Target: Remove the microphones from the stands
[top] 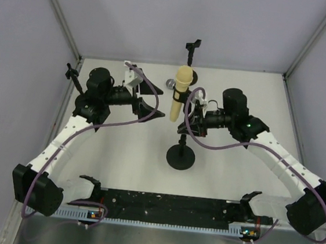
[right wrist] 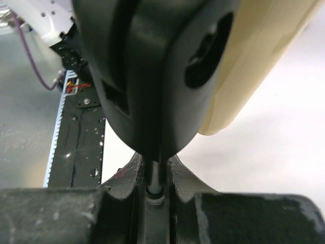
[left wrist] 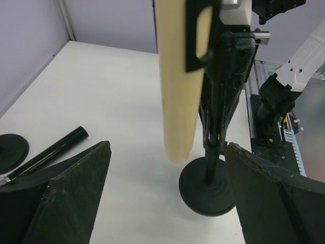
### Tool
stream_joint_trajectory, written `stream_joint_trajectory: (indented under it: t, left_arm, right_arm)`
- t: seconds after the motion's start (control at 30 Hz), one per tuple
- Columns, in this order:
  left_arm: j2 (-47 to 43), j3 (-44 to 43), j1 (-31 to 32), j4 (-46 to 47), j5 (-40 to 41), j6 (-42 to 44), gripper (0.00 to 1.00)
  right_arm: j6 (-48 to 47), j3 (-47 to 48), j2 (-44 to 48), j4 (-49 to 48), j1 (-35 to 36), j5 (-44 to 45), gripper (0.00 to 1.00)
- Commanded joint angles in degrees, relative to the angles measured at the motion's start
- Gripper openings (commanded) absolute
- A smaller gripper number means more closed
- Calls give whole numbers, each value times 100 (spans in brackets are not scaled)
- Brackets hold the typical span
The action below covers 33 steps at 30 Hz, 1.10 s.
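Left fingers (left wrist: pixel 76 198) are spread wide w/ nothing touching them. The left gripper (top: pixel 154 109) sits just left of the mic (top: pixel 180 92), clear gap to it. Right fingers (right wrist: pixel 122 183) are pinched on the pole (right wrist: pixel 155 189), so the right gripper (top: pixel 185 121) is clamped on the stand (top: pixel 182 141) just under the clip (right wrist: pixel 147 76). Mic is in that clip, cream colored, roughly upright, rounded end up.

What each cam gives you:
- The left wrist cam shows the mic's lower end hanging free above the round base (left wrist: pixel 208 188), not touching it. Top cam flattens that completely.
- The right wrist cam is the only one w/ the grip up close, pole sandwiched btwn both fingers. The clip fills most of that view tho, and only a slice of mic shows at the right.
- Only the top cam has both arms, coming at the stand from opposite sides.

Other stuff: a black tube (left wrist: pixel 53 148) lies on the table next to a second round base (left wrist: pixel 10 150), off to the left in the left wrist view. Purple cables (top: pixel 149 88) loop over both arms. A small black stand-ish thing (top: pixel 192 48) is at the back wall, too small to tell more. Black strip (top: pixel 166 207) runs along the near edge btwn the arm bases.

Surface is a white table (top: pixel 233 176), w/ pale lavender walls (top: pixel 191 20) on three sides.
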<state>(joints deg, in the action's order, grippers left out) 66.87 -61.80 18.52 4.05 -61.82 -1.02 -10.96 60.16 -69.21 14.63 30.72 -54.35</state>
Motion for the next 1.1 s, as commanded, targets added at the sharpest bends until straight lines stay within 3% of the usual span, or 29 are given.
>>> stream_joint_trajectory:
  t: [0.0,0.23,0.47,0.67,0.83,0.93,1.07]
  left_arm:
    - [80,45,28,350,-216,-48,99]
    - [142,300,28,342,-567,286,99]
    - [230,590,28,534,-1121,348,99]
    - [283,889,55,1684,-1148,-547,99]
    - [283,1170,55,2792,-1113,-1330,89]
    - [283,1170,55,2838,-1104,-1375,81]
    - [283,1188,72,2899,-1183,-1454,84]
  right_arm:
    - [-819,707,-197,-242,574,-313,0]
    - [-1452,787,-787,-224,760,-243,0]
    - [-1392,225,-568,-839,795,-287,0]
    - [-1189,84,-435,-971,795,-559,0]
    - [-759,57,-418,-1216,795,-998,0]
    - [-556,4,-392,-1375,795,-1087,0]
    - [-556,-31,-426,-1402,795,-1060,0]
